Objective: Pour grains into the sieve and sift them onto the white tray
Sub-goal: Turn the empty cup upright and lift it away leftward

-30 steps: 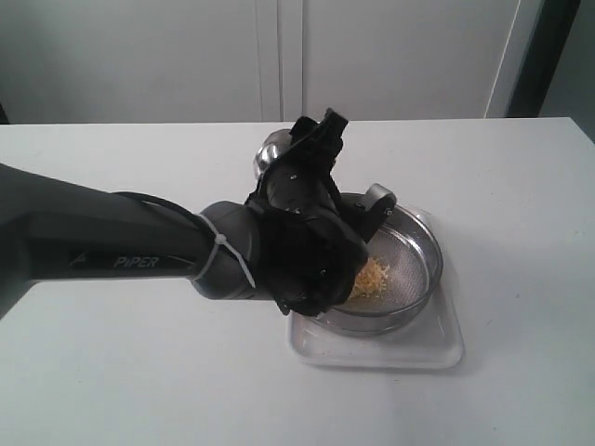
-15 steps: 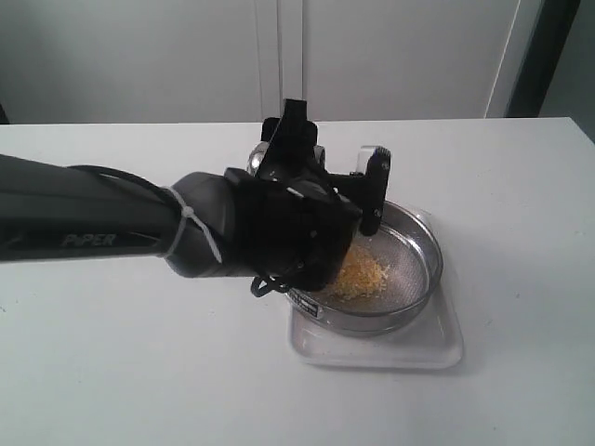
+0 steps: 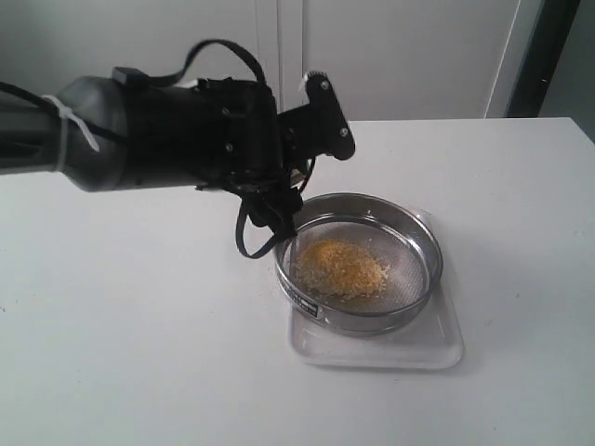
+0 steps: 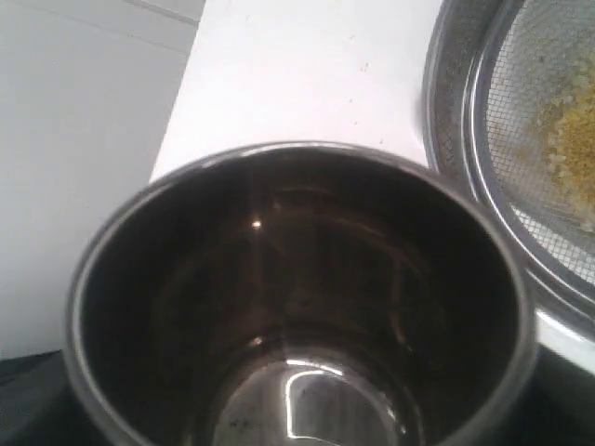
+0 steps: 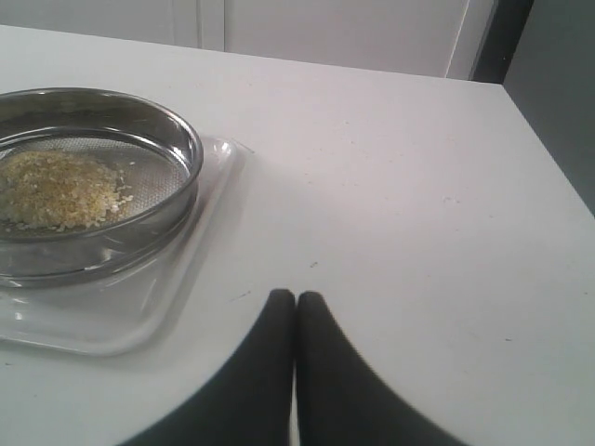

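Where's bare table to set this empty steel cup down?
The white table left of and in front of the round steel mesh sieve is bare for the steel cup; so is the stretch between the flat white plastic tray and the shut right gripper. The tray is crowded: sieve and yellow grains fill it.

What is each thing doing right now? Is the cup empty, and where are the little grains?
grains: heaped on the sieve's mesh.
sieve: upright, sitting on the white tray.
white tray: flat on the table, under the sieve.
steel cup: empty, held up off the table.
left fingers: gripping the steel cup.
right fingers: shut together, holding nothing.
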